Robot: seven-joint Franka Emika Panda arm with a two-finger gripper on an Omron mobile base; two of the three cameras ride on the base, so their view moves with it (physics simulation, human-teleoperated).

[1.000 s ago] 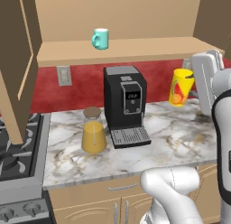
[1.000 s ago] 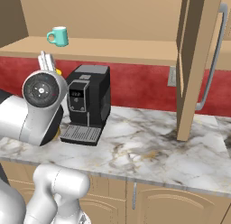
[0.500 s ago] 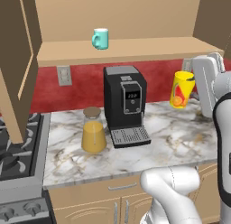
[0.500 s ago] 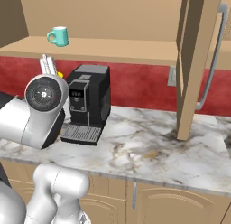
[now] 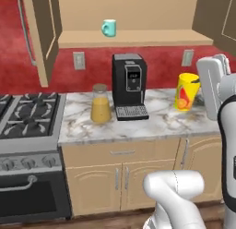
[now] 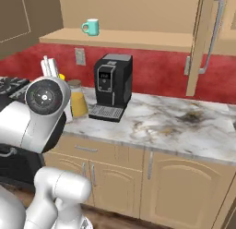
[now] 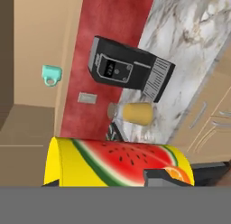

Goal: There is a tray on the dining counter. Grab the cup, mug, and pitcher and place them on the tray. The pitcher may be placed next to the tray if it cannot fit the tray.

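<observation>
Backing away from the marble worktop (image 5: 161, 124), judging by both base views shifting as a whole since a moment ago: more of the stove (image 5: 27, 117) and the lower cabinet doors (image 5: 122, 177) now coming into frame, the coffee machine (image 5: 129, 85) sitting farther off. Not a move of the things themselves. Probably meaning the pick-up is done and the drive toward the dining counter and its tray is beginning.

Leaving the pitcher (image 5: 100, 105) standing upright on the worktop just left of the coffee machine, with the mug (image 5: 109, 27) sitting on the wooden shelf (image 5: 138, 39) above; both waiting for later trips.

Carrying the cup (image 5: 186, 92) along with the arm, lifted off the worktop at the right of the left base view and keeping its place beside the white hand.

Clamping the gripper (image 7: 108, 180) partway closed around the cup (image 7: 117, 162), yellow wall and fruit print lying across the hand view between the dark fingertips (image 7: 162, 177), jaws pressing on its sides and touching nothing else.
</observation>
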